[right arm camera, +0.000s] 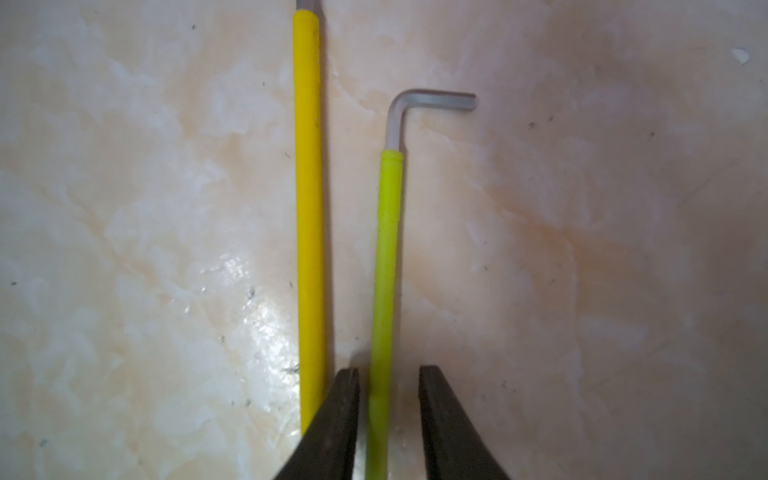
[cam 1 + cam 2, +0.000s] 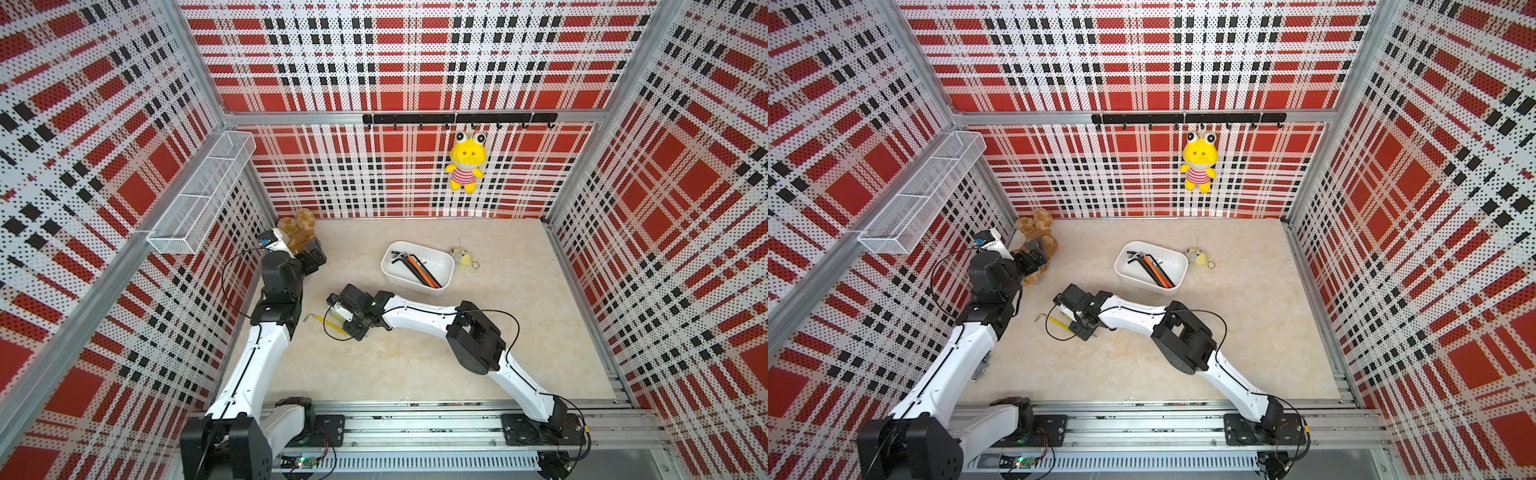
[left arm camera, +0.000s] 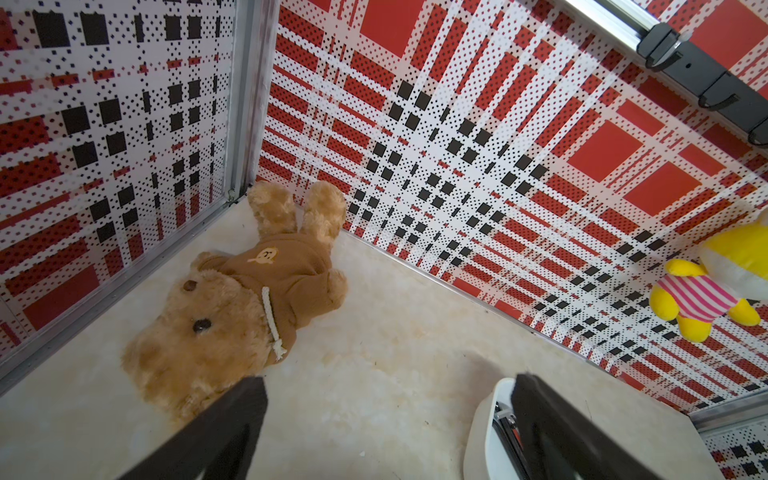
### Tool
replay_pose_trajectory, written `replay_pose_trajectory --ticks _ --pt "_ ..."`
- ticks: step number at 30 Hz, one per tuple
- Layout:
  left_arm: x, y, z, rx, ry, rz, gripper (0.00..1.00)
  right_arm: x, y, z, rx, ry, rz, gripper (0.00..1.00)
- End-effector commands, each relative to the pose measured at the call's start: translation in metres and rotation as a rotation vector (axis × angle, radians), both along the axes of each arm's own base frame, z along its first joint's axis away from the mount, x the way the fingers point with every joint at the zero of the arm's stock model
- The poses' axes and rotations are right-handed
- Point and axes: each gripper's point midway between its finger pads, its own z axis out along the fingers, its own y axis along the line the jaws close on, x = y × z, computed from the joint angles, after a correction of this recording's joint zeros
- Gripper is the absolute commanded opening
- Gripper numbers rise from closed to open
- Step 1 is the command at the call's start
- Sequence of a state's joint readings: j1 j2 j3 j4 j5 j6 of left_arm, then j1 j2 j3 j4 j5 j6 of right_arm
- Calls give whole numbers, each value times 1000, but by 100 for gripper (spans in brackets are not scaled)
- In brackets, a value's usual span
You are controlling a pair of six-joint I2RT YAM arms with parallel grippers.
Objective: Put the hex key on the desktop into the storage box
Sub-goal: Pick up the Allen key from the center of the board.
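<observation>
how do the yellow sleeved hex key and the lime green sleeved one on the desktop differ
The yellow-sleeved metal hex key has a thicker sleeve than the lime-green-sleeved metal hex key. The green key lies between the open jaws of the right gripper; the yellow key lies just outside them. The yellow key reaches farther ahead of the gripper than the green key. Both lie flat on the beige marbled desktop, nearly parallel.

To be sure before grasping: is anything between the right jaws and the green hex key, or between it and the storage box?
Nothing visible. The right gripper straddles the green hex key, jaws not touching it; the yellow hex key lies just outside one jaw. Toward the storage box, only bare desktop.
</observation>
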State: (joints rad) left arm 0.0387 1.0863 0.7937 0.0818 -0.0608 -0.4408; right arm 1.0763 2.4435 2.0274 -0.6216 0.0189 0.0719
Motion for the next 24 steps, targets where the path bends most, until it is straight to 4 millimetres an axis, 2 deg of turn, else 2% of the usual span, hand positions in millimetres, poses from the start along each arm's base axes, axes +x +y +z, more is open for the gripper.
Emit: replay_pose_trajectory --ticks 1,8,12,18,24 --pt "-3 5 7 8 -30 16 99 -8 -8 -19 -80 16 -11 31" --pt "-3 6 10 8 -35 19 99 -24 -15 -31 -104 105 -10 14" --pt "-3 6 11 6 -38 17 99 -28 -15 -36 -102 137 -12 0" --pt "-4 6 14 6 -45 19 99 -23 -15 -31 -91 130 -23 0" --pt "-5 6 15 6 -47 17 99 -4 -20 -8 -50 93 -57 0"
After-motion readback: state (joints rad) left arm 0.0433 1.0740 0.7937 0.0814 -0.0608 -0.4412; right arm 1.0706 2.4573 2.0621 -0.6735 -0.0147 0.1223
